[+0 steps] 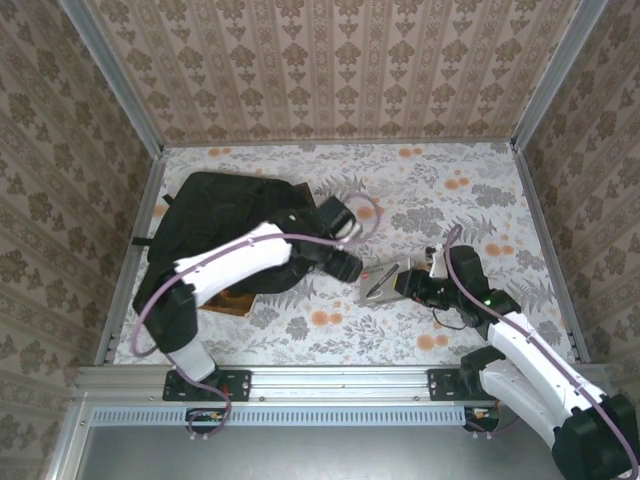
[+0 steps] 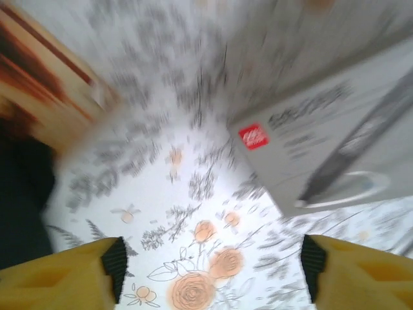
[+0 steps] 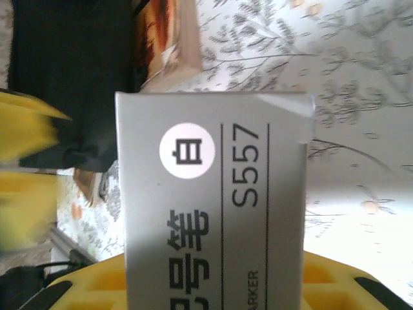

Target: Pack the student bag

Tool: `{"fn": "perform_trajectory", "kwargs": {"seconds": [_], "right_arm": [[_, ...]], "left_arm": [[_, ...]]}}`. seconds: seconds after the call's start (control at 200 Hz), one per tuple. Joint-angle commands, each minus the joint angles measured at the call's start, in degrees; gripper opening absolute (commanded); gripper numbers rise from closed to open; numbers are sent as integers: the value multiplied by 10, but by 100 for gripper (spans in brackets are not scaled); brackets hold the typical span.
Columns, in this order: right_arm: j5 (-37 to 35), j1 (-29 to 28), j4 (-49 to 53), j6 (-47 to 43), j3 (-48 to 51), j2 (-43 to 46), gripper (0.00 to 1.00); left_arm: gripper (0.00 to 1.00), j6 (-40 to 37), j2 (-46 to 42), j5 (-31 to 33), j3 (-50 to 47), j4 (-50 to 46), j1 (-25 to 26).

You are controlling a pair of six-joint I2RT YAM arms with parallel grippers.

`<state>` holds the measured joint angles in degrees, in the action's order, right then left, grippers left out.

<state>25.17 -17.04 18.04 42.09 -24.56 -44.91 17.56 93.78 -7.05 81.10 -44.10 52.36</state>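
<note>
Top external view puts the bag [image 1: 215,215] at centre left, your right gripper [image 1: 408,284] clamped on a grey marker box [image 1: 383,284], your left gripper [image 1: 345,263] spread wide and empty just beside it, so a hasty handover could knock the box loose.

Backpack [image 1: 225,225] lies at the back left of the table [image 1: 450,200]. Book [image 1: 228,300] on the table at the backpack's near edge, touching it. Left gripper [image 1: 345,262] just right of the backpack, fingers apart above the table. Box [image 1: 385,283] just right of that, mid-table, clamped in the right gripper [image 1: 405,283] on its right.
</note>
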Motion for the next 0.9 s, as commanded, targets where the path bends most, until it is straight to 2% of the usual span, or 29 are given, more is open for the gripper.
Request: {"fn": "perform_trajectory", "kwargs": {"seconds": [0.0,0.15,0.3,0.515,0.745,0.895], "right_arm": [[-33,11,51,-13,-14,6,36],[-25,13,36,-5,-14,1,36],[-22,14,24,-1,-13,-6,36],[-19,15,5,4,2,-7,36],[-16,14,-28,16,27,-17,36],[-15,15,-38,19,36,-16,36]], "left_arm": [[81,-8,-36,23,56,-91,-61],[89,-7,-9,60,111,-128,-123],[94,22,30,39,123,-109,-160],[94,58,84,-12,125,-78,-204],[92,86,150,-13,177,-85,-206],[81,94,180,1,201,-89,-214]]}}
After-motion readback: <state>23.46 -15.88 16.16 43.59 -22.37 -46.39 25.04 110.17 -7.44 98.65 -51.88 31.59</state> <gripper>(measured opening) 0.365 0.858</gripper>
